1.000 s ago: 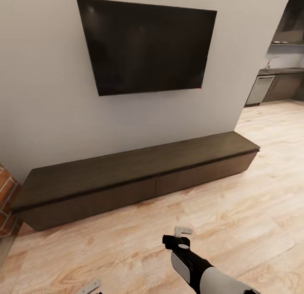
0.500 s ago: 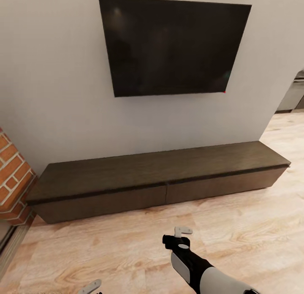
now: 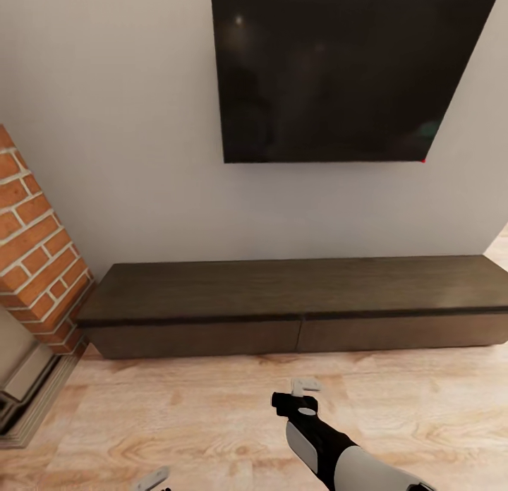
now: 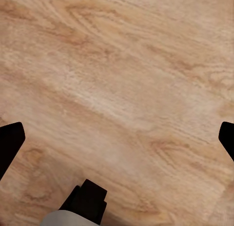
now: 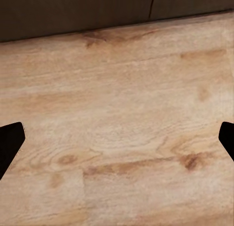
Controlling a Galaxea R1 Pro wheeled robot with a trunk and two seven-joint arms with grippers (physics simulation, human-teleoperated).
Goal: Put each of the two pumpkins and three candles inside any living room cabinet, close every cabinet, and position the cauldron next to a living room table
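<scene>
We see cabinet (image 3: pixel 296 314) against wall under TV (image 3: pixel 346 78), fronts flush. Right tool (image 3: pixel 305 386) fingers apart over floor (image 3: pixel 176 413); left tool (image 3: pixel 152 479) also apart, empty.

I'm seeing the cabinet (image 3: pixel 296 314) running off the head view's right edge, so its far end is cut off; the TV (image 3: pixel 346 75) is fully in view near the top; the brick column (image 3: pixel 35 251) is cropped at the left; my left gripper (image 3: pixel 152 480) is barely poking in at the bottom edge, its jaws too cropped to judge there.
</scene>
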